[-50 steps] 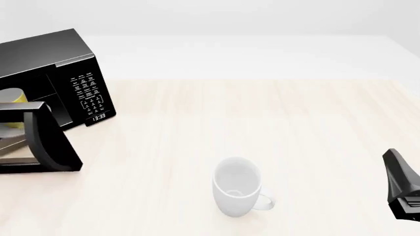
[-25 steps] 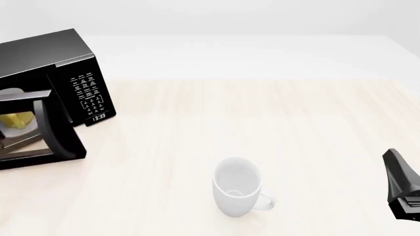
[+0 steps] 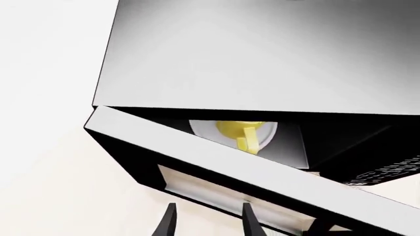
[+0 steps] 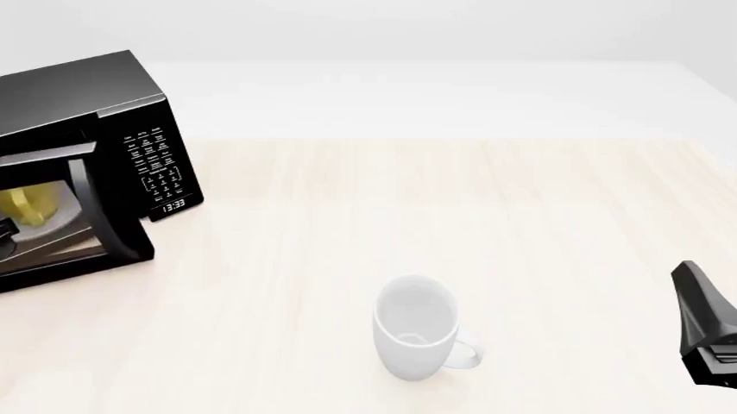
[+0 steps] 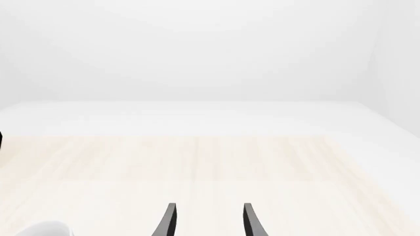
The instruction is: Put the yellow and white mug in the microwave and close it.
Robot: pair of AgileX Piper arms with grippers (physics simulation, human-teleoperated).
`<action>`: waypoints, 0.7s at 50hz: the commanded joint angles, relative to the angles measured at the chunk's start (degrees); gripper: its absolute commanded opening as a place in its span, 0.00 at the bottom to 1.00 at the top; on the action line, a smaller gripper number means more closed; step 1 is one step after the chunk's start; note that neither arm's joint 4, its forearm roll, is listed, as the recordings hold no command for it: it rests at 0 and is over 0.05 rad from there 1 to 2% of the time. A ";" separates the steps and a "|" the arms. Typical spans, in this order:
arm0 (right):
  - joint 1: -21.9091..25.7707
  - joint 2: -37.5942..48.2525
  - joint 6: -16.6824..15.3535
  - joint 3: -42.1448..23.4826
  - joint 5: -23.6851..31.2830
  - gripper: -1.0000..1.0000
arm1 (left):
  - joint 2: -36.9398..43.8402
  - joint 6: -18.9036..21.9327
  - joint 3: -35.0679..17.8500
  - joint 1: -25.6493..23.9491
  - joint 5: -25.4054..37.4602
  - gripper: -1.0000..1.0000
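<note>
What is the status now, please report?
Left gripper open, against the microwave door, which is part shut. Yellow and white mug inside on the turntable. Right gripper open, idle. Nothing blocking.

**White mug alone on the pale table**

A large white mug [image 4: 416, 338] stands upright on the light wood-grain table [image 4: 461, 207], its open mouth showing a white inside and a faint ring at the bottom. Its loop handle points to the mug's right in the front view. All around the mug the tabletop is bare board. Beyond the mug, the wood grain ends at a plain white strip of surface, with a pale wall behind it. In the right wrist view only a sliver of the mug's rim [image 5: 43, 229] shows at the frame's edge.
</note>
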 commanded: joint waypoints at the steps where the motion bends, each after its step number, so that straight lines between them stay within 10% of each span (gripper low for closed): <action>1: 0.00 0.00 0.00 0.00 0.00 1.00 | 2.46 -0.20 -1.37 -1.04 -1.35 1.00; 35: 0.00 0.00 0.00 0.00 0.00 1.00 | 7.59 -0.10 -7.23 -3.34 -1.57 1.00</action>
